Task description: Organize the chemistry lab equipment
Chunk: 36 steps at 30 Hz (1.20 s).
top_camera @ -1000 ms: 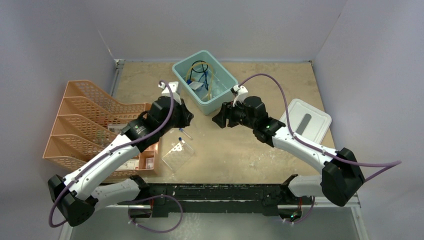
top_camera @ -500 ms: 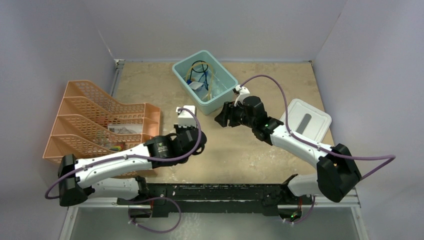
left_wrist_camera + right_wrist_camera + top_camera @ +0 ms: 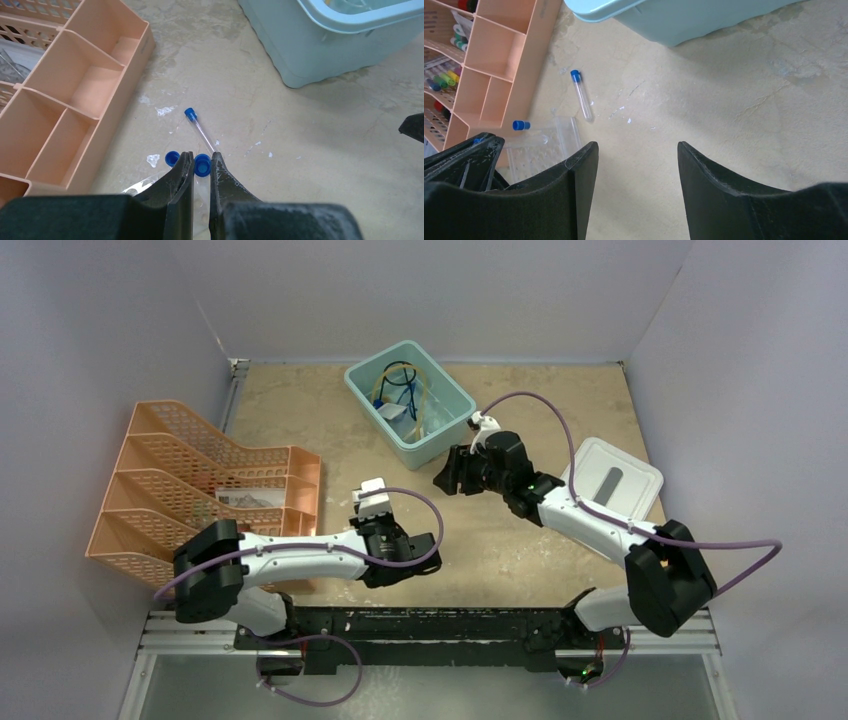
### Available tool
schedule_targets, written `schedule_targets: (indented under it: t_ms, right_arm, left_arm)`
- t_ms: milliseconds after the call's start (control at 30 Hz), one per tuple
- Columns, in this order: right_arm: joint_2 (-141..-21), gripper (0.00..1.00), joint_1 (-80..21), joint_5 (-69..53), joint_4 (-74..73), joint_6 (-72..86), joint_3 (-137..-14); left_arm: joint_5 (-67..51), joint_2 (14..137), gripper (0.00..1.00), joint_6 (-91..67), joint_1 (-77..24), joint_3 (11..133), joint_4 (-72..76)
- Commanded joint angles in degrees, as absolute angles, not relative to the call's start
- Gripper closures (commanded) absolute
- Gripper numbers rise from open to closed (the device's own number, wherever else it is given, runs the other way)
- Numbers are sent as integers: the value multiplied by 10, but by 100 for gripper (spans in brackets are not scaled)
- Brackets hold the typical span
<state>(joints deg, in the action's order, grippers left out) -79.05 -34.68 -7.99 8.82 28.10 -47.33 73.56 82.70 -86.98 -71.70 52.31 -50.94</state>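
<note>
My left gripper (image 3: 201, 156) is low over the clear rack (image 3: 142, 181), its jaws nearly together around the blue cap of an upright blue-capped tube (image 3: 202, 165). A second blue cap (image 3: 171, 158) stands just left of the fingers. A third blue-capped tube (image 3: 201, 130) lies on the table ahead; it also shows in the right wrist view (image 3: 582, 97), beside the rack (image 3: 544, 146). My right gripper (image 3: 447, 472) is open and empty above bare table, near the teal bin (image 3: 452, 425). The bin holds amber tubing (image 3: 383, 390) and black wire (image 3: 400, 368).
The orange mesh organizer (image 3: 200, 475) stands at the left, its small front compartments (image 3: 75, 95) close to the rack. The pale grey lid (image 3: 612, 480) lies at the right. In the top view my left arm (image 3: 300, 550) covers the rack.
My left arm has swung from beside the bin back toward the front edge and dropped low over the rack, its jaws still nearly together. My right gripper has barely moved.
</note>
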Motion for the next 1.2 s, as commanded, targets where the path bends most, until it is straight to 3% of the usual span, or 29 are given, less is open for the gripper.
schedule_targets:
  t_ms: [0, 367, 1167]
  right_arm:
    - [-796, 40, -343, -89, 76, 279, -487]
    - [-807, 41, -342, -78, 65, 276, -492]
    - [-811, 41, -341, -77, 64, 276, -488]
  left_arm:
    - [798, 839, 100, -959, -721, 550, -568]
    - [763, 839, 100, -906, -721, 513, -495]
    - [745, 883, 100, -882, -720, 525, -529]
